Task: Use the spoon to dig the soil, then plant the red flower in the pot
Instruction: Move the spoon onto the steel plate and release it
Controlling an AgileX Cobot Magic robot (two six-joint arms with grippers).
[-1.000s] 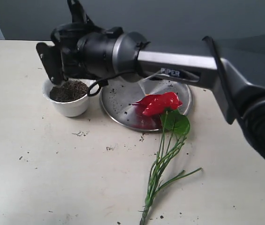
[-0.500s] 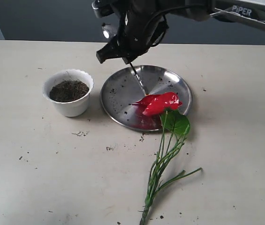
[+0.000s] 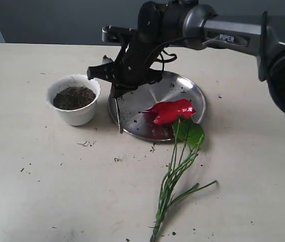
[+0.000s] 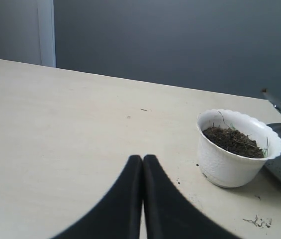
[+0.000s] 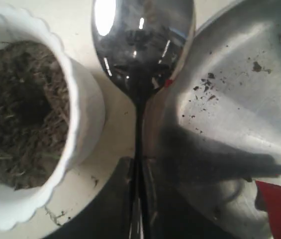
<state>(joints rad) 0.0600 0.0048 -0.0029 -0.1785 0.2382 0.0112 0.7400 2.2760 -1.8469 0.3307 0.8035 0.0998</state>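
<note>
The white scalloped pot (image 3: 74, 103) holds dark soil (image 3: 73, 97) at the left of the table. My right gripper (image 3: 115, 94) reaches across between the pot and the steel plate (image 3: 182, 91), shut on the spoon (image 3: 118, 115), which points down over the plate's left rim. In the right wrist view the spoon (image 5: 142, 40) has its shiny bowl between the pot (image 5: 83, 107) and the plate (image 5: 230, 99), and the fingers (image 5: 123, 199) clamp its thin handle. The red flower (image 3: 171, 111) lies with its bloom on the plate and its stems (image 3: 175, 174) on the table. My left gripper (image 4: 142, 160) is shut and empty, left of the pot (image 4: 230, 167).
Soil crumbs are scattered on the plate and on the table in front of the pot (image 3: 86, 143). The flower's green leaf (image 3: 189, 132) overhangs the plate's front rim. The right arm (image 3: 233, 30) spans the back of the table above the plate.
The right gripper left the pot, rose over the back of the plate, then came down left. The spoon now hangs between pot and plate rim. Pot and flower stayed put.
</note>
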